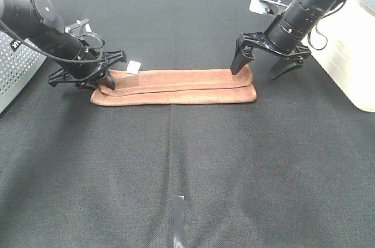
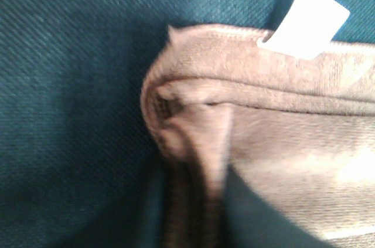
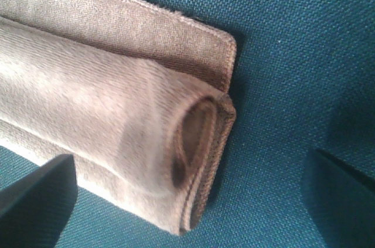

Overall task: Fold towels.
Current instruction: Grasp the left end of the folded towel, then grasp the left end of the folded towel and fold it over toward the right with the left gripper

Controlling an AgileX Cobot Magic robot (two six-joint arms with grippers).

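Note:
The rust-brown towel (image 1: 176, 87) lies folded into a long narrow strip across the middle of the black cloth, with its white tag (image 1: 133, 67) at the left end. My left gripper (image 1: 107, 80) is down on that left end and is shut on a raised fold of the towel (image 2: 193, 189); the tag (image 2: 307, 22) shows just beyond it. My right gripper (image 1: 254, 74) is open and hovers over the right end, one finger (image 3: 35, 201) over the towel (image 3: 117, 119) and the other (image 3: 345, 195) beyond its rolled edge.
A white box (image 1: 351, 54) stands at the right edge, close to the right arm. A grey perforated panel (image 1: 14, 72) stands at the left edge. A strip of pale tape (image 1: 179, 218) marks the black cloth (image 1: 263, 172) near the front.

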